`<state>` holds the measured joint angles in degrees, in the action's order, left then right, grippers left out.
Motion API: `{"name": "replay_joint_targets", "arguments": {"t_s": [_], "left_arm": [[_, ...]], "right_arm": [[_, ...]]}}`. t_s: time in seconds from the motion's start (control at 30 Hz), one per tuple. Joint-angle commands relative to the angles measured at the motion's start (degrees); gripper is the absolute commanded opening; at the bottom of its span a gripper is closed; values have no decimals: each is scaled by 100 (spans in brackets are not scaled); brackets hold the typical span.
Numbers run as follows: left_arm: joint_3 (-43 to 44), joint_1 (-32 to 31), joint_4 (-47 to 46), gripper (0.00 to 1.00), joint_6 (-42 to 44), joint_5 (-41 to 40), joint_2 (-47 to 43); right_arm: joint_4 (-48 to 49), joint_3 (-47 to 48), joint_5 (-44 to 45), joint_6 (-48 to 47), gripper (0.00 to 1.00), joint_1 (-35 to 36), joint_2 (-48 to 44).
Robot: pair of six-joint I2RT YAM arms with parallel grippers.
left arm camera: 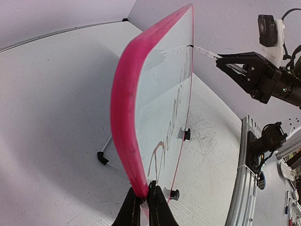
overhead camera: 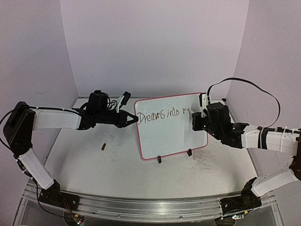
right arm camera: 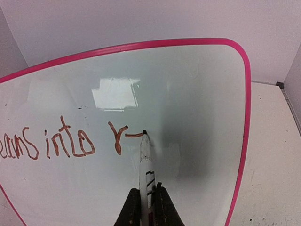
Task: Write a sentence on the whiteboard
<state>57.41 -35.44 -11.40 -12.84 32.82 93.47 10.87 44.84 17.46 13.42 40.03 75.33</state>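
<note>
The whiteboard (overhead camera: 174, 136), glossy white with a pink-red frame, stands tilted on black clip feet at the table's middle. The sentence (overhead camera: 162, 114) on it reads "Dreams into r" followed by a short stroke; in the right wrist view (right arm camera: 70, 141) it looks reddish-brown. My left gripper (overhead camera: 133, 119) is shut on the board's left edge (left arm camera: 127, 141), its fingers (left arm camera: 160, 207) pinching the frame. My right gripper (overhead camera: 196, 117) is shut on a white marker (right arm camera: 146, 165), whose black tip touches the board at the stroke's right end. The marker also shows in the left wrist view (left arm camera: 205, 52).
A small dark red cap (overhead camera: 103, 146) lies on the tabletop left of the board. Grey scribble marks (overhead camera: 207, 165) cover the tabletop near the board's right foot. A wire stand leg (left arm camera: 106, 157) props the board behind. White walls enclose the back and sides.
</note>
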Motion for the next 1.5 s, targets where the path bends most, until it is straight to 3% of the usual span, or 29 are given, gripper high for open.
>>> {"name": "replay_joint_targets", "arguments": {"t_s": [0.0, 0.8, 1.07, 1.47], "left_arm": [[123, -139, 314, 0, 356, 49, 12], [136, -147, 322, 0, 352, 68, 10], [130, -147, 322, 0, 352, 67, 3], [137, -156, 331, 0, 361, 70, -12]], "right_arm": [[440, -23, -37, -110, 0, -64, 128], [4, -345, -453, 57, 0, -59, -141], [-105, -350, -30, 183, 0, -60, -154], [274, -452, -178, 73, 0, -113, -544]]}}
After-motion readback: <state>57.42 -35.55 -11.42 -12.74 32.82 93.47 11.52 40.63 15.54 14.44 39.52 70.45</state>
